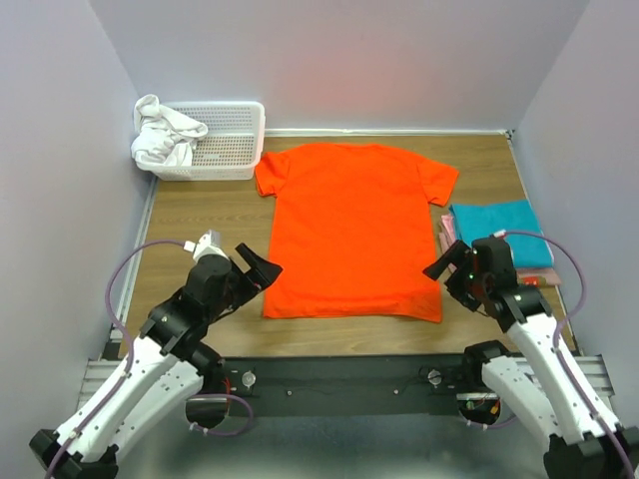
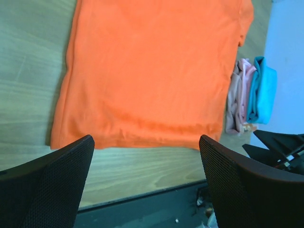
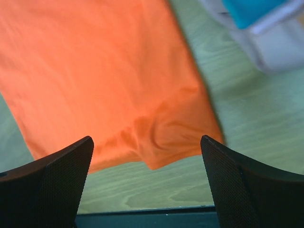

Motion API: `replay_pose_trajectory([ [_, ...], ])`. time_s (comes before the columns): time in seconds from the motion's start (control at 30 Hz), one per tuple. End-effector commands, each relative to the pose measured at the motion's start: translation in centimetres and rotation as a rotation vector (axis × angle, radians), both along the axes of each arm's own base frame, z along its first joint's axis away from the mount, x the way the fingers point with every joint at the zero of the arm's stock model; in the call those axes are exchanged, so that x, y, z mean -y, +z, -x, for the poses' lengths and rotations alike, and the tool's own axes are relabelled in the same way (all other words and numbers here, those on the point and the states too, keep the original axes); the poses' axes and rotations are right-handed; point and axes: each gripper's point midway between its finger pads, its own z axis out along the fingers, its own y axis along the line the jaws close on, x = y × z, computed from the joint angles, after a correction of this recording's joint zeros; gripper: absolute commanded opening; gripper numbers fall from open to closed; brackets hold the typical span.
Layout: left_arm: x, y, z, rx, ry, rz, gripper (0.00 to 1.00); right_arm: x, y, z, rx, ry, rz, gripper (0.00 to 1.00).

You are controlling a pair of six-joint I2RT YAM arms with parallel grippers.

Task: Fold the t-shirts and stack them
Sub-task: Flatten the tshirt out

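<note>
An orange t-shirt (image 1: 354, 228) lies spread flat on the wooden table, collar toward the back wall; its hem shows in the left wrist view (image 2: 152, 76) and the right wrist view (image 3: 104, 80). My left gripper (image 1: 258, 267) hovers open just off the hem's left corner, nothing between its fingers (image 2: 52, 185). At the hem's right corner my right gripper (image 1: 446, 265) also stands open and empty. Folded t-shirts (image 1: 499, 232) are stacked at the right, a teal one on top, pink edges (image 2: 240, 95) beneath.
A white plastic basket (image 1: 225, 140) stands at the back left with a crumpled white cloth (image 1: 163, 135) hanging over its rim. The table's near edge meets a dark metal rail (image 1: 349, 374) carrying the arm bases. Grey walls close in three sides.
</note>
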Motion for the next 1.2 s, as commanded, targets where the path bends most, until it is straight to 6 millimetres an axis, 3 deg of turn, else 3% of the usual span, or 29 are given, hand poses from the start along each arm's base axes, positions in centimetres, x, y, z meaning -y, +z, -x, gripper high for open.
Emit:
replay_pose_trajectory([
  [0.0, -0.2, 1.1, -3.0, 0.074, 0.012, -0.137, 0.98, -3.5, 0.8, -2.8, 0.072, 0.236, -0.052, 1.0],
  [0.03, 0.3, 2.9, -4.4, 0.127, 0.013, -0.138, 0.98, -3.4, 1.0, -3.8, 0.085, 0.237, -0.029, 1.0],
  [0.07, 0.7, 3.4, -5.4, 0.15, 0.01, -0.157, 0.98, -3.3, 0.9, -4.4, 0.079, 0.237, -0.012, 1.0],
  [0.1, 1.4, 2.0, -6.6, 0.13, -0.033, -0.238, 0.98, -3.4, 0.6, -5.3, 0.053, 0.252, 0.01, 1.0],
  [0.13, 2.1, 3.1, -7.8, 0.161, -0.045, -0.248, 0.98, -3.6, 0.9, -6.4, 0.08, 0.26, 0.016, 1.0],
  [0.2, 3.9, 2.1, -10.5, 0.184, -0.115, -0.331, 0.98, -3.6, 0.3, -8.2, 0.058, 0.262, 0.047, 1.0],
  [0.23, 4.8, 3.7, -12.0, 0.217, -0.121, -0.334, 0.98, -3.9, 0.3, -9.3, 0.064, 0.271, 0.054, 1.0],
  [0.27, 5.1, 3.6, -13.2, 0.222, -0.114, -0.371, 0.98, -3.7, 0.3, -10.2, 0.06, 0.263, 0.073, 1.0],
  [0.3, 5.5, 1.2, -14.6, 0.163, -0.126, -0.425, 0.98, -4.0, 0.0, -11.8, 0.037, 0.278, 0.092, 1.0],
  [0.33, 6.0, 2.4, -16.1, 0.181, -0.125, -0.443, 0.98, -4.1, 0.2, -12.9, 0.043, 0.28, 0.105, 1.0],
  [0.37, 6.3, 0.4, -17.3, 0.141, -0.137, -0.484, 0.98, -3.4, 0.1, -13.9, 0.037, 0.252, 0.147, 1.0],
  [0.43, 6.9, 0.4, -19.2, 0.151, -0.139, -0.504, 0.98, -2.9, -0.3, -15.8, 0.028, 0.23, 0.194, 1.0],
  [0.47, 6.9, -1.6, -20.4, 0.121, -0.148, -0.532, 0.98, -2.6, -1.0, -17.5, 0.004, 0.201, 0.227, 1.0],
  [0.53, 7.6, -3.2, -21.3, 0.088, -0.2, -0.52, 0.98, -2.3, -1.2, -19.4, -0.001, 0.202, 0.268, 1.0],
  [0.57, 8.6, -3.2, -21.8, 0.098, -0.238, -0.493, 0.98, -2.2, -1.9, -21.3, -0.019, 0.194, 0.298, 1.0],
  [0.6, 8.9, -5.3, -22.1, 0.059, -0.259, -0.507, 0.98, -2.2, -2.2, -22.2, -0.021, 0.216, 0.323, 1.0],
  [0.67, 9.2, -6.7, -22.2, 0.029, -0.281, -0.515, 0.98, -1.7, -3.1, -24.0, -0.038, 0.196, 0.371, 1.0],
  [0.8, 8.9, -10.5, -20.7, -0.056, -0.314, -0.527, 0.98, -2.9, -5.5, -27.7, -0.062, 0.252, 0.38, 1.0],
  [0.9, 7.6, -12.3, -18.9, -0.105, -0.31, -0.546, 0.98, -4.1, -7.3, -28.8, -0.081, 0.315, 0.355, 1.0],
  [0.93, 6.9, -13.8, -17.4, -0.148, -0.318, -0.556, 0.98, -4.4, -7.2, -29.5, -0.068, 0.343, 0.356, 1.0],
  [1.0, 6.8, -14.4, -15.6, -0.181, -0.34, -0.522, 0.98, -6.0, -7.4, -29.6, -0.059, 0.426, 0.308, 1.0],
  [1.03, 6.5, -15.6, -13.7, -0.217, -0.36, -0.509, 0.98, -6.3, -7.9, -29.6, -0.064, 0.444, 0.3, 1.0],
  [1.1, 7.1, -15.2, -12.1, -0.214, -0.384, -0.471, 0.98, -7.1, -8.4, -29.6, -0.064, 0.489, 0.279, 1.0],
  [1.17, 6.2, -15.7, -9.5, -0.268, -0.346, -0.447, 0.98, -8.1, -9.0, -29.6, -0.066, 0.533, 0.265, 1.0],
])
